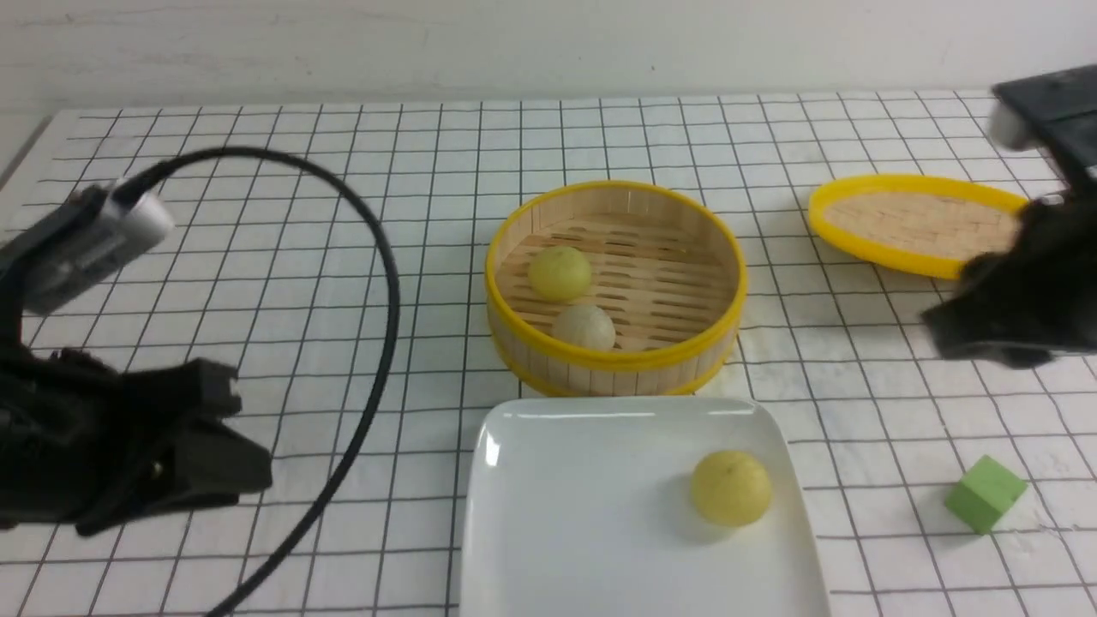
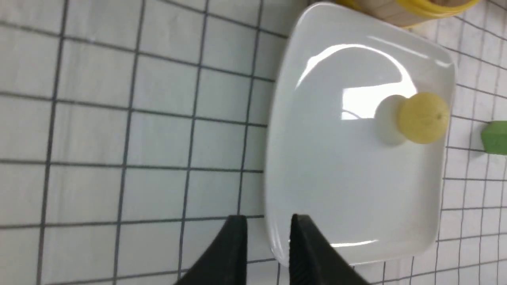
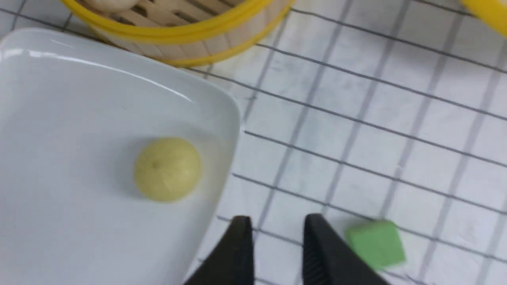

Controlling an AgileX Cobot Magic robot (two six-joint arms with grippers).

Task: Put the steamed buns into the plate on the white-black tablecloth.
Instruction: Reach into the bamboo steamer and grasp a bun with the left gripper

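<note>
One pale yellow steamed bun (image 1: 730,488) (image 2: 424,117) (image 3: 167,169) lies on the right side of the white square plate (image 1: 583,531) (image 2: 336,170) (image 3: 59,118), which sits on the white-black tablecloth (image 1: 343,171). Two more steamed buns, a pale yellow one (image 1: 560,272) and an off-white one (image 1: 584,326), rest in the bamboo steamer (image 1: 617,360) just behind the plate. My left gripper (image 1: 248,428) (image 2: 268,221) hangs left of the plate, jaws slightly apart and empty. My right gripper (image 1: 934,326) (image 3: 277,221) is blurred at the right, jaws slightly apart and empty.
The yellow-rimmed steamer lid (image 1: 917,224) lies at the back right. A green cube (image 1: 986,493) (image 2: 495,137) (image 3: 376,243) sits right of the plate, near the right gripper's fingers. A black cable (image 1: 386,283) arcs over the cloth from the left arm.
</note>
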